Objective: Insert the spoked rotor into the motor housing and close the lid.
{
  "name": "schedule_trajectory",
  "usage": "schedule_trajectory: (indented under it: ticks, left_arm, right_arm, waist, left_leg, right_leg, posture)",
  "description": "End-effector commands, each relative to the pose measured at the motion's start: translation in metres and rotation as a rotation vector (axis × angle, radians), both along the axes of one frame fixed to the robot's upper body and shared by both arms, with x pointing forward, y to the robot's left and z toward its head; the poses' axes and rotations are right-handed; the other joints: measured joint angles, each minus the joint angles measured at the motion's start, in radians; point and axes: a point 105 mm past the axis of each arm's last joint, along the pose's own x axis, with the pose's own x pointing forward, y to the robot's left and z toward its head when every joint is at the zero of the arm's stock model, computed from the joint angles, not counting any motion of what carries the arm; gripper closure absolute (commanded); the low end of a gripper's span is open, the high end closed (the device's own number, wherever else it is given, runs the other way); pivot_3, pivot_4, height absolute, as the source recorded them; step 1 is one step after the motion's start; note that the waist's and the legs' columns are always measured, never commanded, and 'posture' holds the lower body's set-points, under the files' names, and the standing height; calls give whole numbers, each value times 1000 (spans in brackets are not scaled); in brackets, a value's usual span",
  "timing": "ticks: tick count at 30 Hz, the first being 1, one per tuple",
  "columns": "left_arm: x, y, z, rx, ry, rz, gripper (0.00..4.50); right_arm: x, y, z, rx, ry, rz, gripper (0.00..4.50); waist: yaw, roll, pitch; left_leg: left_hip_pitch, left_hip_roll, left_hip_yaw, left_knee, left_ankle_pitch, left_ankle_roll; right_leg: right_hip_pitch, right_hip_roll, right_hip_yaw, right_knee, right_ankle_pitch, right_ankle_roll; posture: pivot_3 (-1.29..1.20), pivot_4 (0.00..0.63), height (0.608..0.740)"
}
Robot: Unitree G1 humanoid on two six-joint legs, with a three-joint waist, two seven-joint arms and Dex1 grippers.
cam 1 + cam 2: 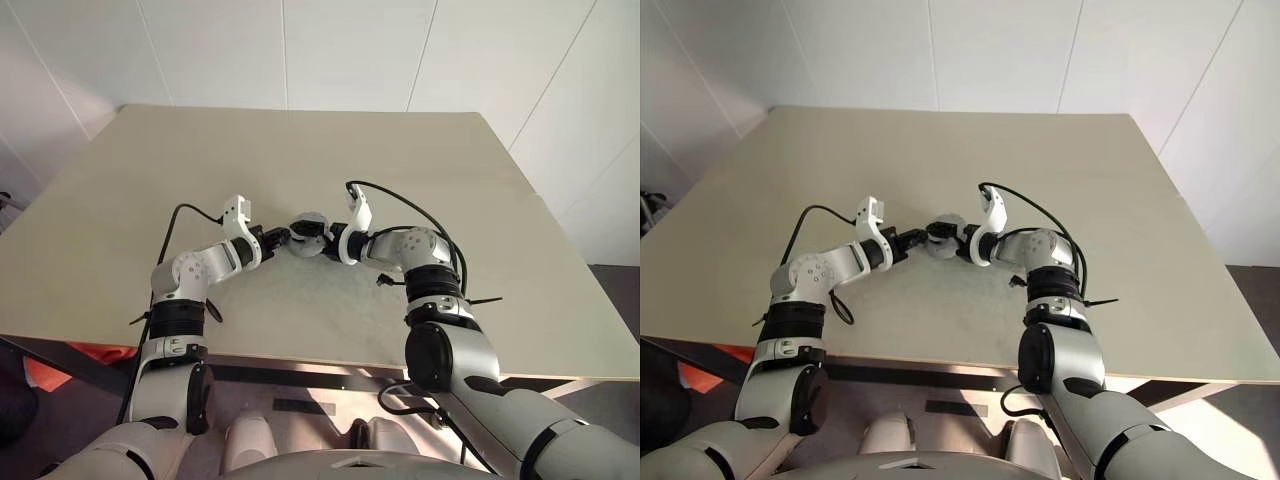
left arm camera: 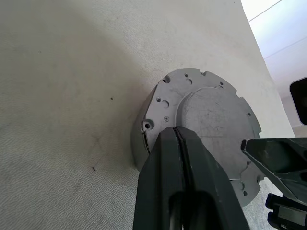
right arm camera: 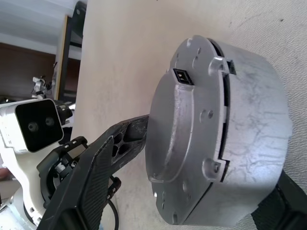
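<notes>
Motor housing [image 3: 220, 129] — lid's connector port faces right wrist.

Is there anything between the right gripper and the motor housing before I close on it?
Nothing visible does. The right gripper already straddles the motor housing, one finger on each side, with the lid seated on top. The left gripper presses shut against the lid from the opposite side.

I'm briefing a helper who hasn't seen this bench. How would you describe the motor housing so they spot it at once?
Look at the beige table, near its front middle where the two arms meet. The motor housing sits between the left end effector and the right end effector: a round grey metal drum with its lid on, the one loose item there.
</notes>
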Motion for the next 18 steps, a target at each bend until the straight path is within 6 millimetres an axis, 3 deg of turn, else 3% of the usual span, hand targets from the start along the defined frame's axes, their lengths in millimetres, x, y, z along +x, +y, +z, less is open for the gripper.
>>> schedule_trajectory:
  ticks: [1,3,6,9,13,18]
  left_arm:
    - [1,0,8,7,-35,-4,4500]
    - [0,-1,7,7,-34,-6,4500]
    - [-1,0,5,7,-35,-6,4500]
    - [0,0,7,6,-49,-1,4500]
    - [3,8,14,-14,-83,39,4500]
    - [6,34,33,-120,-173,150,4500]
  right_arm:
    - [10,8,18,39,-60,-27,1239]
    - [13,6,21,43,-78,-44,1912]
    - [17,4,23,48,-81,-69,1912]
    - [18,3,26,63,-91,-74,2413]
    - [18,3,35,74,-117,-56,2468]
    - [21,5,65,194,-136,-50,2468]
  waist:
    - [0,0,0]
    - [1,0,0]
    - [4,0,0]
    - [4,0,0]
    - [4,0,0]
    - [2,1,2]
  left_leg:
    - [0,0,0,0,0,0]
    - [0,0,0,0,0,0]
    - [-1,0,0,0,0,0]
    - [-2,-1,0,0,0,0]
    - [-3,0,0,0,0,0]
    - [-5,0,-1,0,0,0]
  right_leg:
    - [0,0,0,0,0,0]
    - [0,0,0,0,0,0]
    - [0,0,-1,0,0,0]
    - [0,0,-2,-1,0,0]
    - [0,0,-3,-1,0,0]
    - [-2,0,-3,-1,0,0]
  posture:
    - [0,0,740]
    - [0,0,740]
    - [0,0,740]
    - [0,0,740]
    - [0,0,740]
    - [0,0,740]
